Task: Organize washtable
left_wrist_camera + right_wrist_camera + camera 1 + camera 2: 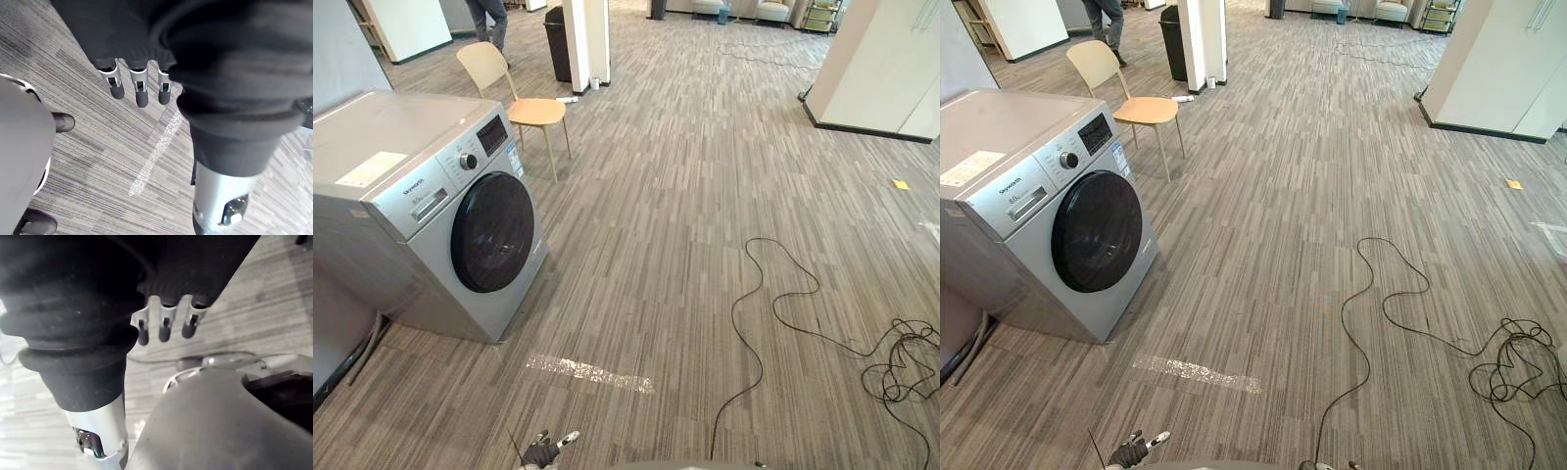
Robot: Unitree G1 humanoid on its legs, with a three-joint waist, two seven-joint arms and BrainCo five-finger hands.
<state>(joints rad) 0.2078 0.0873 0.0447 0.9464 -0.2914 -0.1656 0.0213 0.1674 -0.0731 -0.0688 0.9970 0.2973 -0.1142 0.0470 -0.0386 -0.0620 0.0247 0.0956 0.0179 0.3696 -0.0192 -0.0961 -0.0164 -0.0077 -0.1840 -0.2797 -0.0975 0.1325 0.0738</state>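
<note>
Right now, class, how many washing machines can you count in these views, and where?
1. The silver front-loading washing machine stands on the carpet to the robot's left, round door shut, with a beige chair just beyond it. Nothing appears to hide another.

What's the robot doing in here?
Nothing is being handled yet. The robot stands on the striped grey carpet floor with its left robot hand and right robot hand hanging open, holding nothing. A silver front-loading washing machine sits ahead to its left, its round dark door shut, with a beige wooden chair beyond.
</note>
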